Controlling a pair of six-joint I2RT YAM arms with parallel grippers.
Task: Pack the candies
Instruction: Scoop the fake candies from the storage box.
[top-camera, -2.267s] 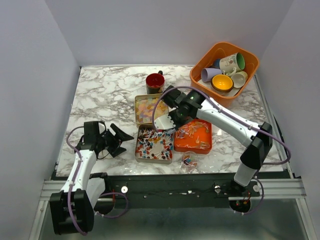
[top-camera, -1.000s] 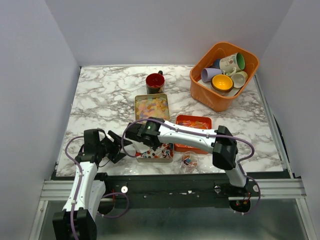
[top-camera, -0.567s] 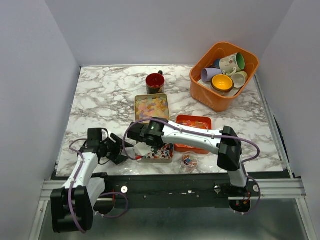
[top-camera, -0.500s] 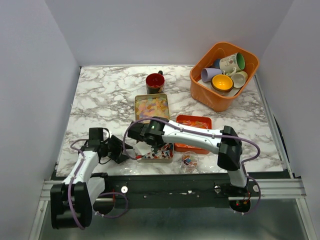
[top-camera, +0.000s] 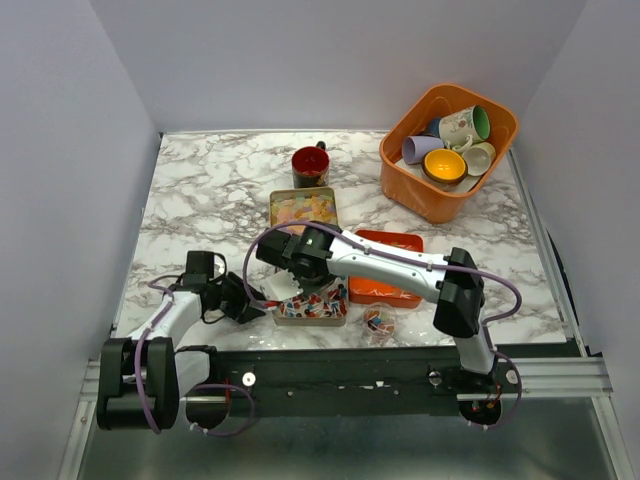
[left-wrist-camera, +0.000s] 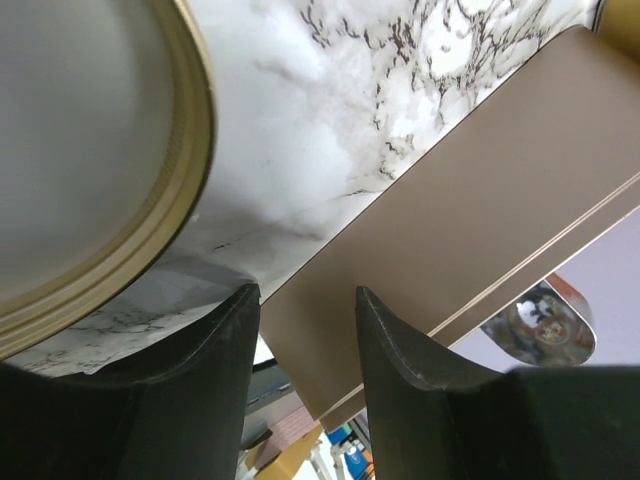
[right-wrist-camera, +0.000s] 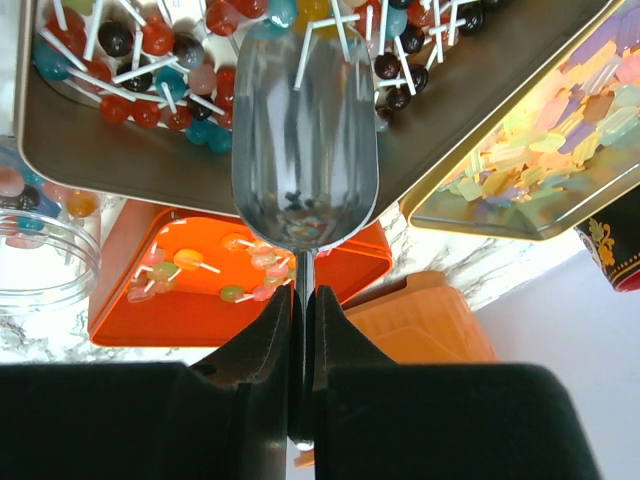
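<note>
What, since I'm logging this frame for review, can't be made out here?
Top view: the right arm covers much of the lollipop tin and scoop.
Left wrist view: a gold-rimmed round thing, blurred, cut off by the left edge.
Right wrist view: the clear jar, cut off by the left edge.

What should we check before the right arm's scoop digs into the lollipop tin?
1. Scoop grip: ok, right gripper shut on the handle.
2. Scoop bowl: ok, empty.
3. Scoop position: ok, over the lollipop tin.
4. Left gripper bracing the tin: cannot tell; jaws apart beside its wall, contact not visible.
5. Jar: ok, upright near the tin's front corner.
</note>
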